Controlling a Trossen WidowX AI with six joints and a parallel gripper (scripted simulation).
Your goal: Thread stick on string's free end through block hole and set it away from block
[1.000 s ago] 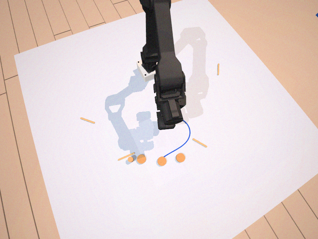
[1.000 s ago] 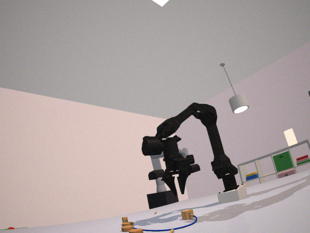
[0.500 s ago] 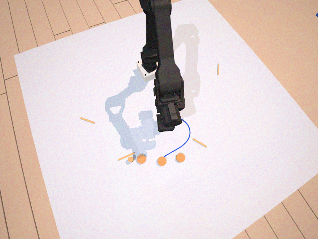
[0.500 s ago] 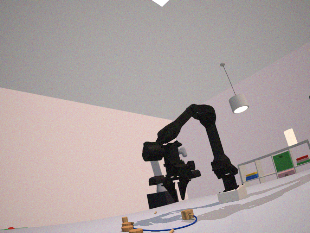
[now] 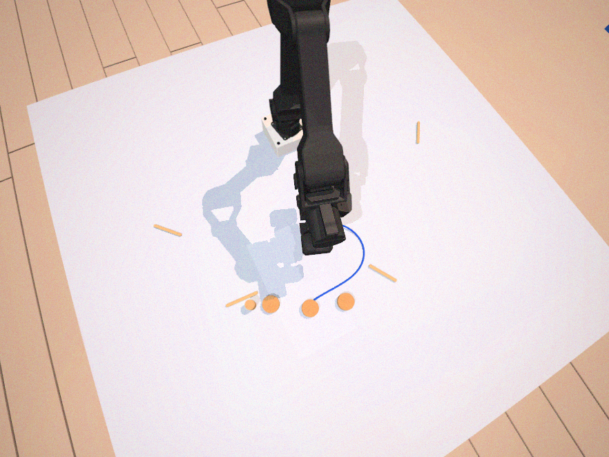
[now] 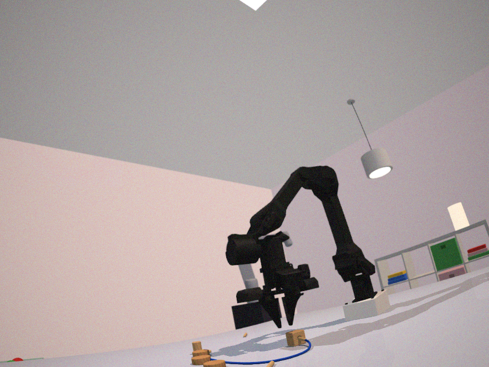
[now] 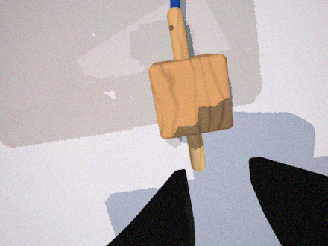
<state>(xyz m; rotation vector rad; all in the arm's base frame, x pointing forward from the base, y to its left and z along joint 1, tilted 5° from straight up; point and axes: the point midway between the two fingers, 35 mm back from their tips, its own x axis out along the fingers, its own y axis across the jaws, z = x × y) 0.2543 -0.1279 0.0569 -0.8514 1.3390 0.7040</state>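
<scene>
The wooden block (image 6: 295,337) (image 7: 191,95) sits on the table; the arm hides it in the top view. The stick (image 7: 179,35) passes through its hole: the string end sticks out at one side, and the bare tip shows at the other side in the wrist view. The blue string (image 5: 363,253) (image 6: 256,362) (image 7: 174,3) curves from the stick to the round button (image 5: 309,308). My gripper (image 6: 285,326) (image 7: 218,174) is partly open and empty. It hangs above the table, its fingertips on the bare-tip side of the block. The tip is just beyond the fingers in the wrist view.
Loose sticks lie at the right (image 5: 382,273), far right (image 5: 418,132), left (image 5: 167,230) and lower left (image 5: 241,299). Two more discs (image 5: 345,301) (image 5: 270,304) flank the button. A small peg (image 5: 249,304) (image 6: 196,346) stands near the lower-left stick.
</scene>
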